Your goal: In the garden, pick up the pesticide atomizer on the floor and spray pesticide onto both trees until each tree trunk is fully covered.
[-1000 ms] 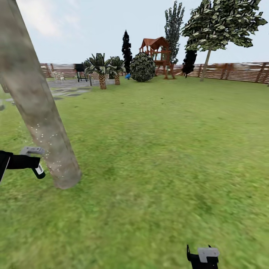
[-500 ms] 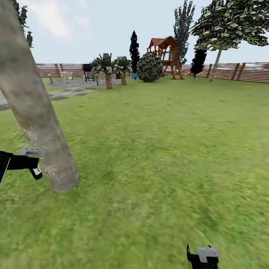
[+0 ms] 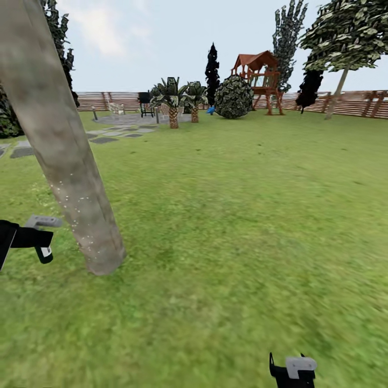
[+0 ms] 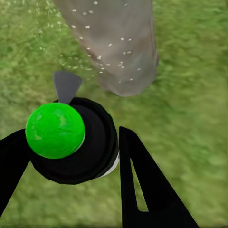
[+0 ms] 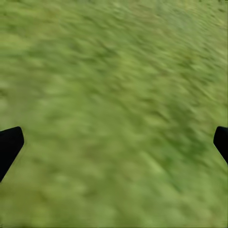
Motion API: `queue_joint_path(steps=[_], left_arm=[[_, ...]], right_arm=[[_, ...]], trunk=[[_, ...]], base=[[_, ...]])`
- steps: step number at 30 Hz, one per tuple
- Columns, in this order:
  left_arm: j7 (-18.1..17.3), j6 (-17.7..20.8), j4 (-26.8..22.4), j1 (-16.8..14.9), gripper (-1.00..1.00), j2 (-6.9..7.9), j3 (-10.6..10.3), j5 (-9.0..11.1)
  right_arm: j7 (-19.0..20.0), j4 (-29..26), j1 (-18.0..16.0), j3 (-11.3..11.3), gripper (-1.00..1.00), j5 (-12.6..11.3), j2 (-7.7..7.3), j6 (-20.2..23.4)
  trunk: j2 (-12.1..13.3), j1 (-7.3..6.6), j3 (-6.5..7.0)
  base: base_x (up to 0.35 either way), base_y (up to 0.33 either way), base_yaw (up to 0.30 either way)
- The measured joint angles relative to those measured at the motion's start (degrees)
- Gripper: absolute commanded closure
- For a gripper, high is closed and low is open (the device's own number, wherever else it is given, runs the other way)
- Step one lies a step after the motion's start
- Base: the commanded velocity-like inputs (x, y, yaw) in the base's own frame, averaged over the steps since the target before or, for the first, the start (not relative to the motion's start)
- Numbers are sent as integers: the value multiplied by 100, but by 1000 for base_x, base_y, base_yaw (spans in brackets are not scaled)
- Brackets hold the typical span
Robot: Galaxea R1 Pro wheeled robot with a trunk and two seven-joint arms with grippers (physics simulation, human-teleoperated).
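Left wrist view: the black pesticide atomizer with a round green cap (image 4: 55, 130) sits clenched between the left gripper's (image 4: 71, 156) black jaws, grey nozzle aimed at the thick grey-brown tree trunk (image 4: 118, 42) just ahead.
In the head view the left gripper (image 3: 21, 237) holds the atomizer (image 3: 44, 253) beside the trunk (image 3: 81, 210), whose mottled bark carries white specks near its base on the green lawn (image 3: 242, 215). The right gripper (image 3: 292, 372) hangs low over grass, jaws released and wide apart. A brown slatted fence (image 3: 350, 105) stands behind.
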Motion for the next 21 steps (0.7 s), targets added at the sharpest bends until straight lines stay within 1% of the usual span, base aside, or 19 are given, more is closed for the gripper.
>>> queue_joint_path(steps=[8,11,13,21], left_arm=[[2,-15,35,8,100,-15,-16,-6],[5,-42,97,113,100,-18,-20,-13],[5,-51,124,168,100,-19,-14,-15],[7,-52,134,213,100,-31,-22,-14]], right_arm=[[0,1,1,0,-100,1,-2,0],[0,1,1,1,-100,0,-2,0],[0,1,1,1,-100,1,0,0],[0,1,1,2,-100,0,5,0]], trunk=[[0,0,0],[0,0,0],[0,0,0],[0,0,0]], base=[[207,-143,6],[237,-175,45],[237,-176,211],[232,-189,268]])
